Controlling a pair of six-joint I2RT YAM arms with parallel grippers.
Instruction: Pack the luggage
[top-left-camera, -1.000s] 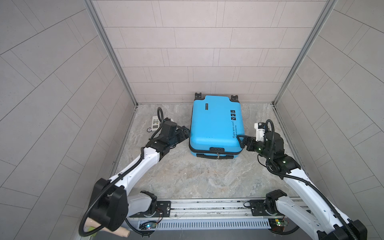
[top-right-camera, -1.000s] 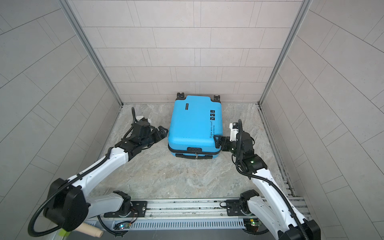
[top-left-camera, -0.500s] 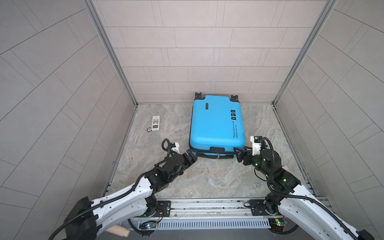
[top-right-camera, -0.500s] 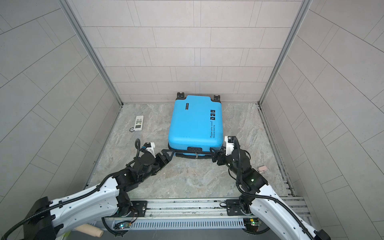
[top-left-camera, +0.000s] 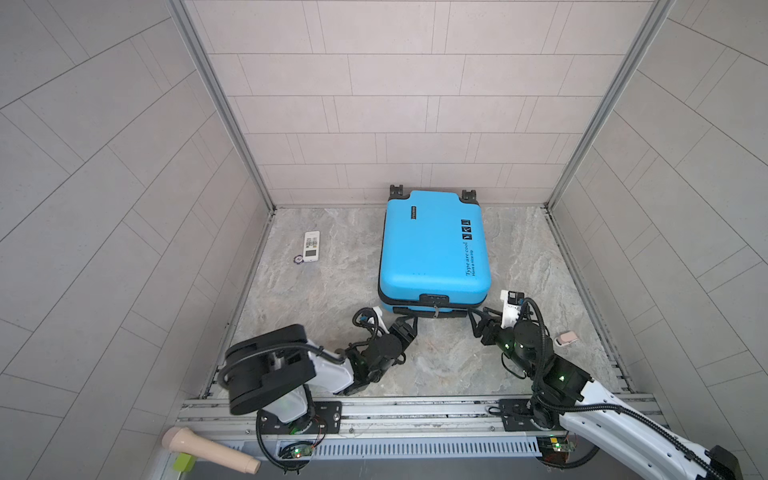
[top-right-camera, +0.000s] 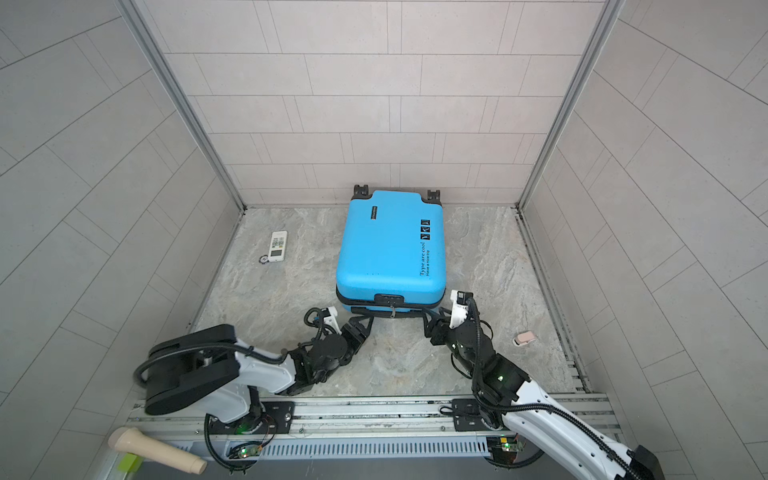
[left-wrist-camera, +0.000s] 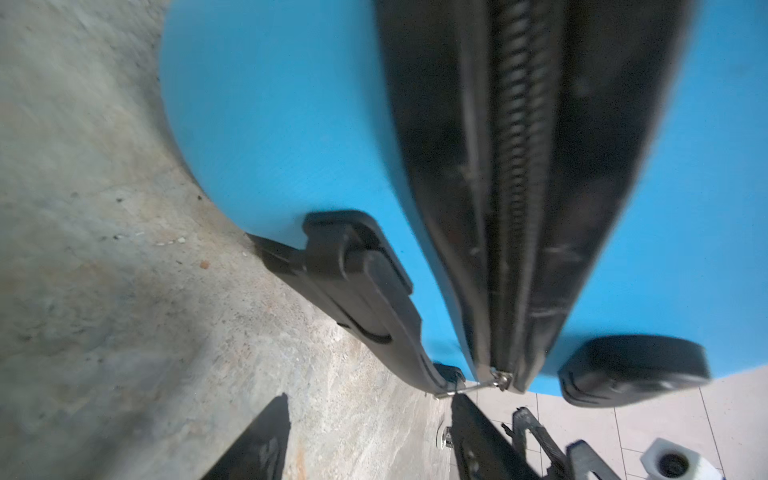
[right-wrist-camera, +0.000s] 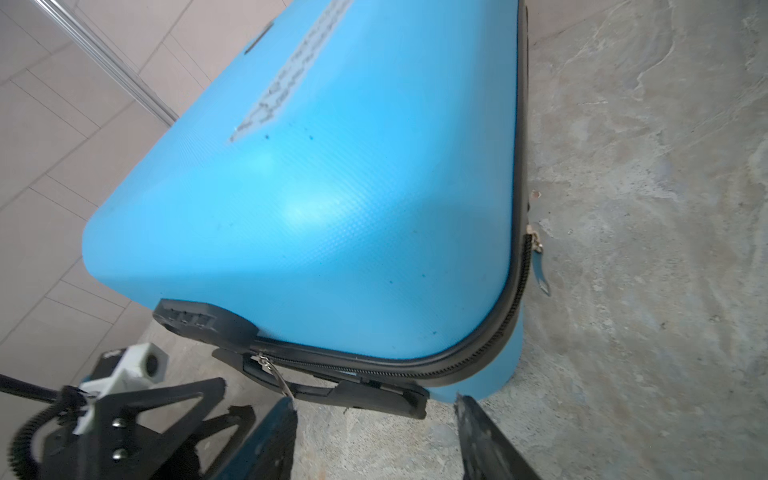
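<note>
A: Grippers, quick?
B: My left gripper (top-left-camera: 408, 325): jaws part spread, nothing btwn them, just bare table (top-left-camera: 324, 299). Wrist cam agrees, fingers (left-wrist-camera: 262, 449) apart over the marble. My right gripper (top-left-camera: 480, 318): same, part spread, empty.
A: Touching anything?
B: Can't tell. Left tips sit just beside the luggage (top-left-camera: 432, 245), near its carry handle (left-wrist-camera: 357, 291). Right tips sit just beside its near right corner. Front zip pull (right-wrist-camera: 274, 374) hangs close to one right finger in the wrist view, contact unclear.
A: Where's the luggage?
B: Flat on the table, closed up, text side up, centre-back. Wheels (top-left-camera: 396, 192) end is by the back wall (top-left-camera: 415, 124), lock (top-left-camera: 434, 298) end faces me.
A: Counts?
B: 1 luggage, 2 wheels showing, 1 lock, 1 carry handle, 2 zip pulls in the right wrist view incl. side zip pull (right-wrist-camera: 539, 270). Off-task: 1 white remote (top-left-camera: 311, 246) w/ 1 round tag (top-left-camera: 298, 259) just beside it, far left. 1 small pink item (top-left-camera: 566, 338) right of my right arm (top-left-camera: 602, 399). 1 beige handle-shaped thing (top-left-camera: 208, 451) outside the rail (top-left-camera: 415, 409).
A: Arm pose?
B: Left arm (top-left-camera: 332, 370) folded low, elbow back by the rail, forearm reaching fwd-right, wrist near the table. Right arm stretches in from the near right, angled fwd-left, wrist low too. Both grippers point at the luggage's near end, one per corner, well apart.
</note>
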